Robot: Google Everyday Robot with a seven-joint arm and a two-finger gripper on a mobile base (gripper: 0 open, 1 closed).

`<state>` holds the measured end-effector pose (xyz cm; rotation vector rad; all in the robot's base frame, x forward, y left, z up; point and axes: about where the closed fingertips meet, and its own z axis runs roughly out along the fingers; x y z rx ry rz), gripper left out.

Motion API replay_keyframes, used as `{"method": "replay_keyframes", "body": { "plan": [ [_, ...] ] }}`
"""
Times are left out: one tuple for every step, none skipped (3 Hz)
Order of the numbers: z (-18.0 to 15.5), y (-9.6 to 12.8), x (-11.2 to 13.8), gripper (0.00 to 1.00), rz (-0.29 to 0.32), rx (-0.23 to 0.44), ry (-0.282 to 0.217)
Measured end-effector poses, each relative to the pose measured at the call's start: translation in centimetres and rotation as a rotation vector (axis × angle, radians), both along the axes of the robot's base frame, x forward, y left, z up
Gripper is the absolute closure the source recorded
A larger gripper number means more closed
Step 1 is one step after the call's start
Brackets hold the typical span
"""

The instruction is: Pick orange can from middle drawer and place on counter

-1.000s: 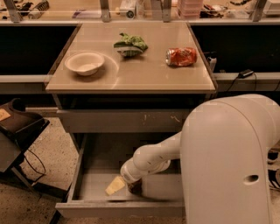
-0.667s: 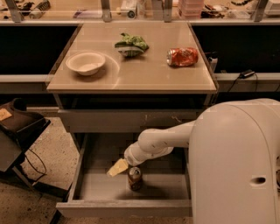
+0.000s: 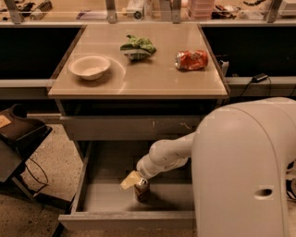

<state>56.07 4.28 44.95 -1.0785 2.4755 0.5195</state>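
Note:
The orange can (image 3: 142,190) stands upright on the floor of the open middle drawer (image 3: 104,196), with its silver top showing. My gripper (image 3: 131,180) reaches down into the drawer on the white arm (image 3: 169,155). It sits at the can's upper left, right against the can's top. The beige counter (image 3: 152,76) lies above, on top of the cabinet. My large white arm housing (image 3: 245,171) hides the right part of the drawer.
On the counter are a white bowl (image 3: 89,66), a green crumpled bag (image 3: 137,46) and a crushed orange-red can (image 3: 191,59). A closed, scratched drawer front (image 3: 134,127) sits above the open drawer. A dark chair (image 3: 18,134) stands at the left and a cluttered bench (image 3: 148,9) runs behind.
The gripper lifted off the drawer floor and uncovered the can, then shifted right and down against the can's top. The can has stayed in place.

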Motion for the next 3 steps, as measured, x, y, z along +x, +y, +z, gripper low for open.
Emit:
{"method": "replay_keyframes", "body": {
  "plan": [
    [-2.0,-3.0,-1.1,0.00,-0.067,-0.015,0.040],
    [-2.1,-4.7,-1.2,0.00,-0.097,-0.015,0.042],
    [-2.5,-5.1,-3.1,0.00,-0.106,-0.017,0.080]
  ]
}}
